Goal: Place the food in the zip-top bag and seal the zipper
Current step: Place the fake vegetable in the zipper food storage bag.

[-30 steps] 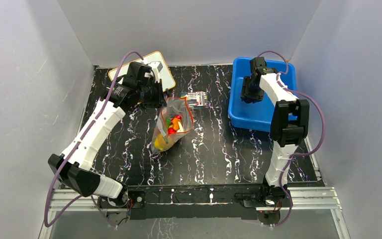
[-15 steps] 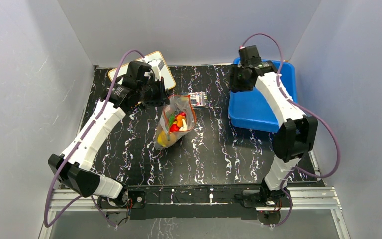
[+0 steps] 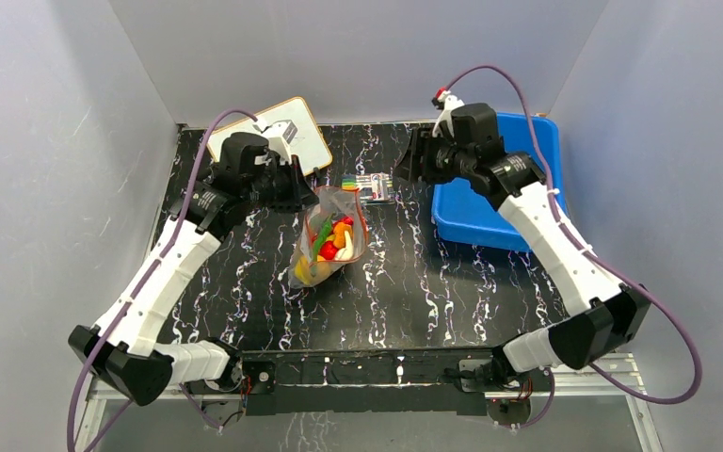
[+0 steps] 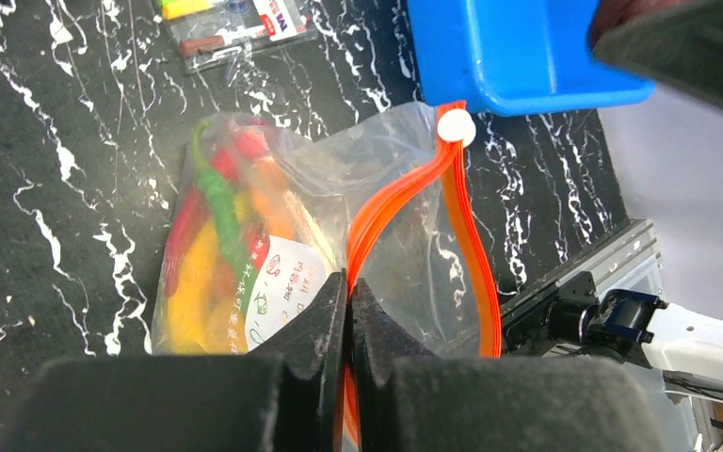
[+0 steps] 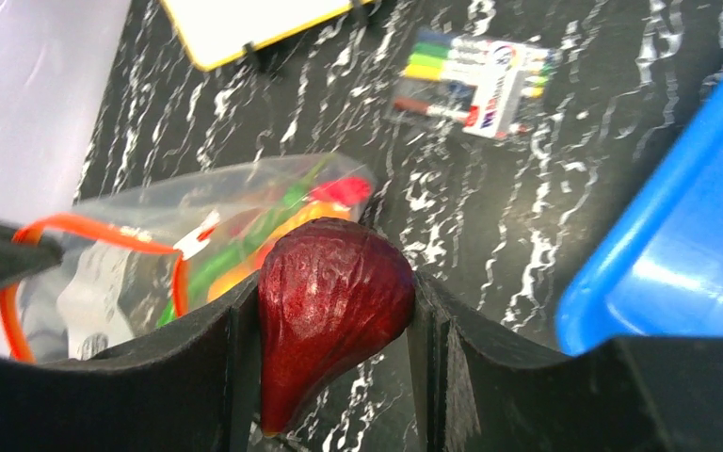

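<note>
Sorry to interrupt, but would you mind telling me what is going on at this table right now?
The left claw is shut on the orange-red zipper of the zip-top bag, holding its mouth open. Several toy foods already lie inside. The right claw grips a dark red toy fruit in the air between the blue tub and the bag. The zipper is not yet sealed.
</note>
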Robot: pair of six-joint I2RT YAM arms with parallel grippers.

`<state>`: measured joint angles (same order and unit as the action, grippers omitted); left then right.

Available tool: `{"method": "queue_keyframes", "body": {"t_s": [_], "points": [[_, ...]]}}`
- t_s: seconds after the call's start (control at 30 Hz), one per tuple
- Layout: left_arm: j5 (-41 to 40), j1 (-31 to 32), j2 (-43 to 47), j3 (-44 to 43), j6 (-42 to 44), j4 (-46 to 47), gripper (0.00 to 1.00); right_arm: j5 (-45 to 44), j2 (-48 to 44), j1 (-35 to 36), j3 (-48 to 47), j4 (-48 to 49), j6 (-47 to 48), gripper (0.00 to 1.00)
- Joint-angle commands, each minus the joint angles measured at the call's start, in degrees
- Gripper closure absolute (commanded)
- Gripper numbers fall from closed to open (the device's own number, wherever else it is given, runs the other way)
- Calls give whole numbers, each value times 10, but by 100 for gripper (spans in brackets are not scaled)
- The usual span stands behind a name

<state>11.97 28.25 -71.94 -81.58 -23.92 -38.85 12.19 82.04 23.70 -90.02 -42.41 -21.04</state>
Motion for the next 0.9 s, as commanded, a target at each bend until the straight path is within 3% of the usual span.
{"method": "queue_keyframes", "body": {"t_s": [0.0,0.2,0.4,0.87], "points": [[23,-1,36,27,-13,71,100,45,-53,44,39,69,-6,59],[73,0,98,139,0,154,100,50,-127,95,143,118,-66,58],[101,0,132,189,13,213,100,49,-215,150,230,214,-132,57],[162,0,150,246,-41,235,100,-20,-188,237,239,206,-166,57]]}}
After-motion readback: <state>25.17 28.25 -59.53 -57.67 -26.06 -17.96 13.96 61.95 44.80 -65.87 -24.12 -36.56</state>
